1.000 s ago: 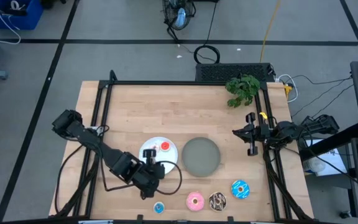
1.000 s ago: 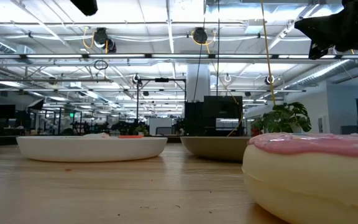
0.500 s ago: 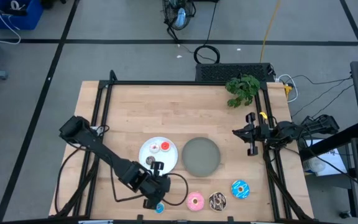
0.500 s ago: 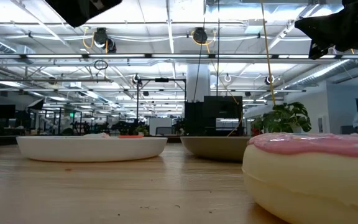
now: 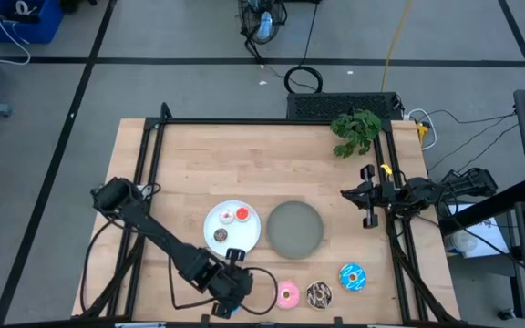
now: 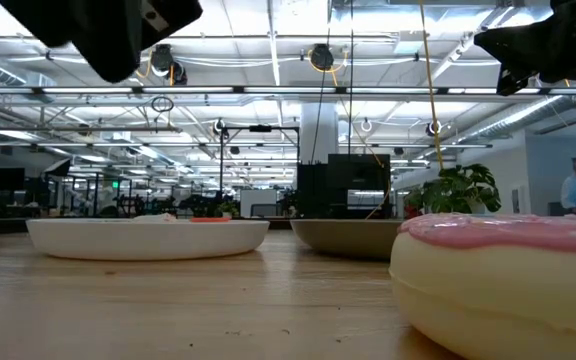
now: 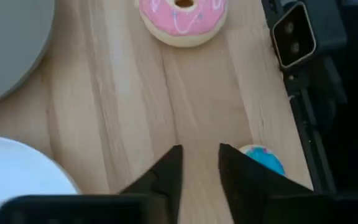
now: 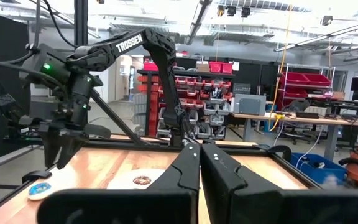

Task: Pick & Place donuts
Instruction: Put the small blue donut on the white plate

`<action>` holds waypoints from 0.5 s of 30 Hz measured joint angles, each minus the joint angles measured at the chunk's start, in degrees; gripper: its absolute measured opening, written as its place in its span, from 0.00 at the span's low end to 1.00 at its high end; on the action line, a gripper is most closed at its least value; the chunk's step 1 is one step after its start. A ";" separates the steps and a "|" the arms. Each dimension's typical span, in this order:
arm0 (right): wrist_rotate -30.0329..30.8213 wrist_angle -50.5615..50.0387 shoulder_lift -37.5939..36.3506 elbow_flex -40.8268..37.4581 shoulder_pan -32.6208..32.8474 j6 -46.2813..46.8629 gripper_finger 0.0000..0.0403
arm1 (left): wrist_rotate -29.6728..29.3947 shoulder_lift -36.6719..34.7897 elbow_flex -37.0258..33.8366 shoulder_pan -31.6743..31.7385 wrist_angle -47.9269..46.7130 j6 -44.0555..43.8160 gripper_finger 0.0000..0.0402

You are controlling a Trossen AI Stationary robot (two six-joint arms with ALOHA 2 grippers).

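The left gripper (image 5: 232,290) hangs low over the front edge of the table (image 5: 190,164), its 2 fingers spread only a narrow gap apart and holding nothing, and the small blue donut (image 7: 263,159) lies on the wood just beside 1 fingertip rather than between the pair. In the overhead view the arm covers that donut, so the wrist view is the one to trust for aim. My judgement is that the step in hand is picking up this blue donut. To do it well, the gripper should shift sideways until the ring sits centred between the fingers, spread wider, then drop straight down and close gently, since the donut sits close to the table's dark edge rail and a skewed push could nudge it off. Toward 3 o'clock along the front edge lie the pink donut (image 5: 287,293), the chocolate donut (image 5: 318,293) and the blue sprinkled donut (image 5: 352,277), all well apart from the gripper. At 12 o'clock from the gripper sits the white plate (image 5: 247,233), already holding the brown donut (image 5: 221,235), the red donut (image 5: 241,215) and a pale one beside it, with the grey plate (image 5: 294,228) next to it. Farther off, the right gripper (image 5: 369,197) waits at the table's right edge, fingers pressed together.
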 joint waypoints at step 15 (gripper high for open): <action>-0.02 -0.03 0.02 -0.02 0.00 -0.02 0.01 | 3.34 5.57 0.04 -3.06 4.87 0.46 0.57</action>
